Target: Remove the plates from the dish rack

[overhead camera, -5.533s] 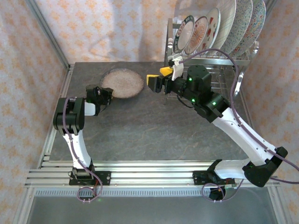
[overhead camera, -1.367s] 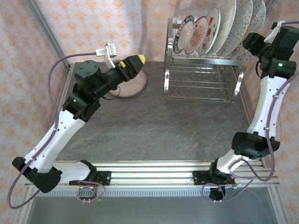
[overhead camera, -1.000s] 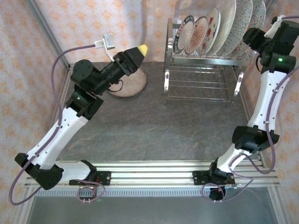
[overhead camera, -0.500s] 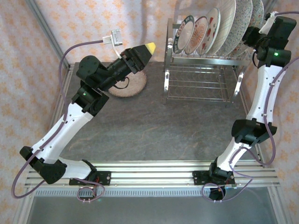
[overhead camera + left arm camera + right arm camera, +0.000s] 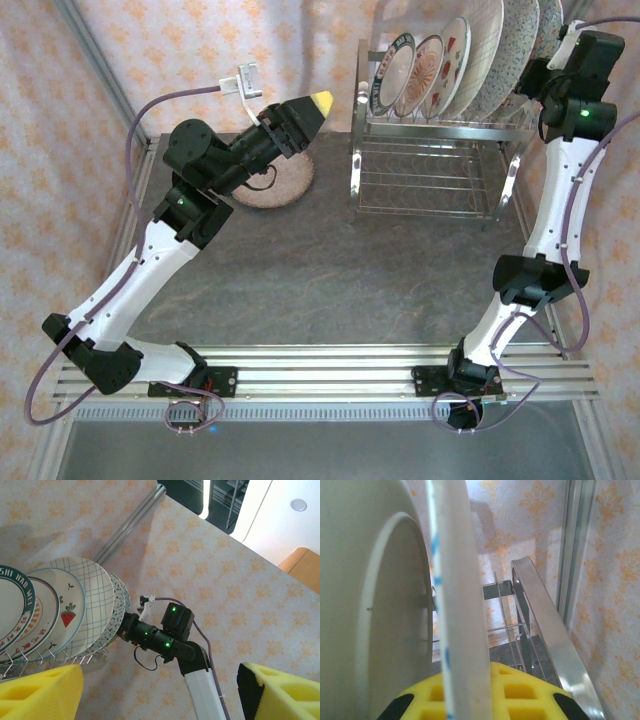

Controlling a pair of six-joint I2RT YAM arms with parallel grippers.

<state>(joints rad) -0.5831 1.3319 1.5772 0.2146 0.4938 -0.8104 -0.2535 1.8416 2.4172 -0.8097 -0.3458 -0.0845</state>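
Clamping right gripper [image 5: 470, 692] on rim of far-right end plate [image 5: 457, 580] in rack [image 5: 430, 185]. Holding left gripper [image 5: 160, 690] open above tabletop [image 5: 350, 270]. Risking thin edge grip slipping, or rim dragging neighbouring plates [image 5: 500, 50] while lifting.

Bright, soft shadows, rt-wrist foregrnd blurry

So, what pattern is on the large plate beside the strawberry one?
That plate shows blue checks; left wrist view.
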